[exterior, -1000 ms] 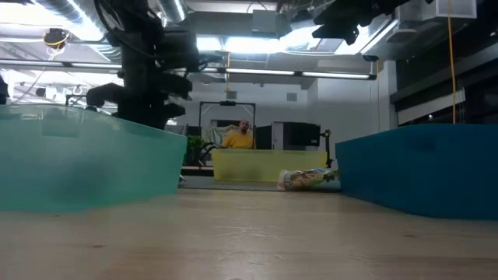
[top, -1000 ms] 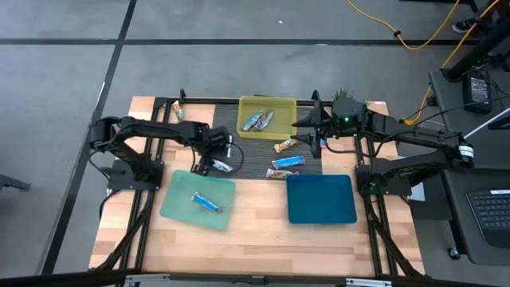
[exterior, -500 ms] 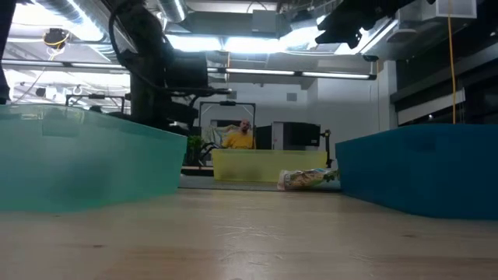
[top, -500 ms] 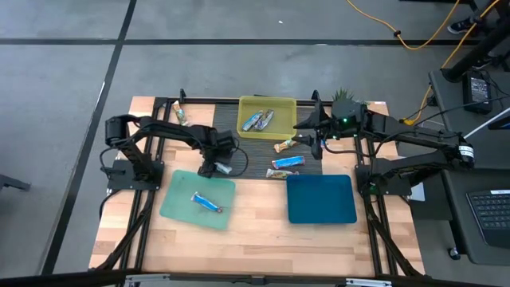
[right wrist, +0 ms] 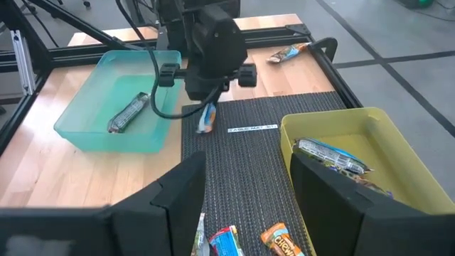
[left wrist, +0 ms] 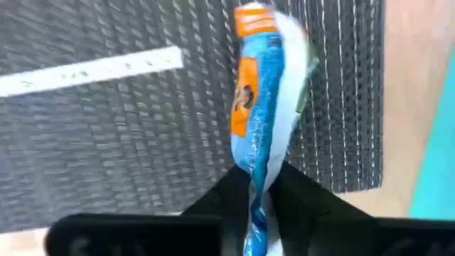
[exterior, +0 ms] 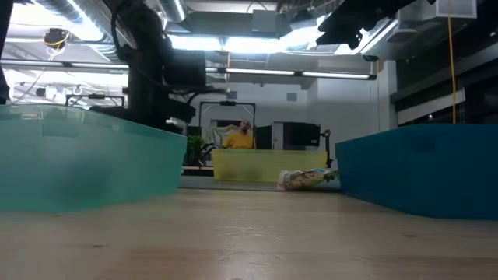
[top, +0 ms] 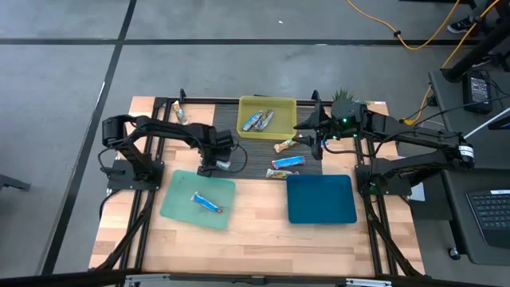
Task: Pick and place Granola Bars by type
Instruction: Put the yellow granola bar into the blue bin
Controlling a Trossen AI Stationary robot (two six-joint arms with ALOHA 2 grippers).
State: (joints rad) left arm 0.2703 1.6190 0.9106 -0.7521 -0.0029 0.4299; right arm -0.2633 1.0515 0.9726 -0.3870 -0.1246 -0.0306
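Left gripper [left wrist: 257, 186] clamped closed, right gripper [right wrist: 245, 188] spread wide

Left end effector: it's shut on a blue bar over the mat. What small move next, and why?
Probably carry it sideways over the teal tray and release. The left end effector grips the blue bar just beside that tray, which already holds one blue bar.

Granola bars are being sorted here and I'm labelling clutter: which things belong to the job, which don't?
Job:
- blue bar gripped by left gripper
- bar in teal tray
- bars in yellow tray
- loose bars on mat
- bar at far-left corner
- dark blue tray
- right gripper, open

Lying about:
- white label strip
- small plant
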